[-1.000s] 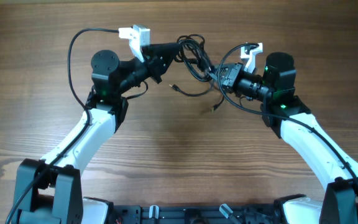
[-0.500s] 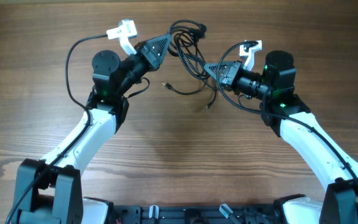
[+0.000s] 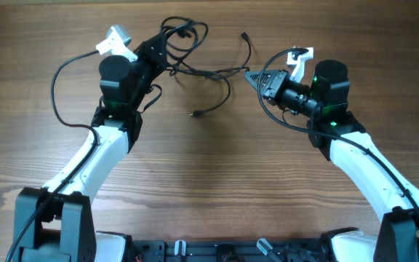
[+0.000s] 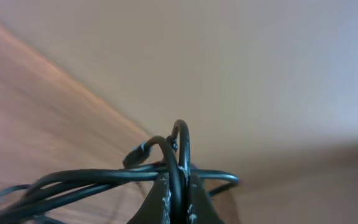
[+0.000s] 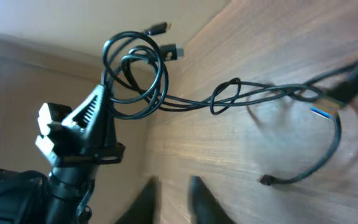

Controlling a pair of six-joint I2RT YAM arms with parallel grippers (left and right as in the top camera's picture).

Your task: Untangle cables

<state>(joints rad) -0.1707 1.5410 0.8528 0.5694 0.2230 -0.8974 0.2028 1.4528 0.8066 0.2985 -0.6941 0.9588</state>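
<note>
The cables [image 3: 211, 73] are thin black cords held up over the far middle of the table. My left gripper [image 3: 160, 47] is shut on a strand of them at the far left, with several loops [image 3: 185, 30] bunched just beyond its fingers. The left wrist view shows the cord [image 4: 180, 155] pinched between the shut fingers [image 4: 179, 198]. My right gripper [image 3: 253, 74] is open and empty, beside the cables' right end. In the right wrist view its fingers [image 5: 173, 199] hold nothing. A small knot [image 5: 225, 96] and a plug end [image 5: 266, 180] lie beyond them.
One loose strand curls up to a plug [image 3: 244, 35] near the far edge. Another ends in a plug [image 3: 195, 114] above the wooden table [image 3: 217, 182]. Each arm's own thicker black wire loops beside it [image 3: 58, 80].
My left gripper has swung left and back, dragging the bundle with it and stretching the strands out. My right gripper has let go of the cable and is now open.
</note>
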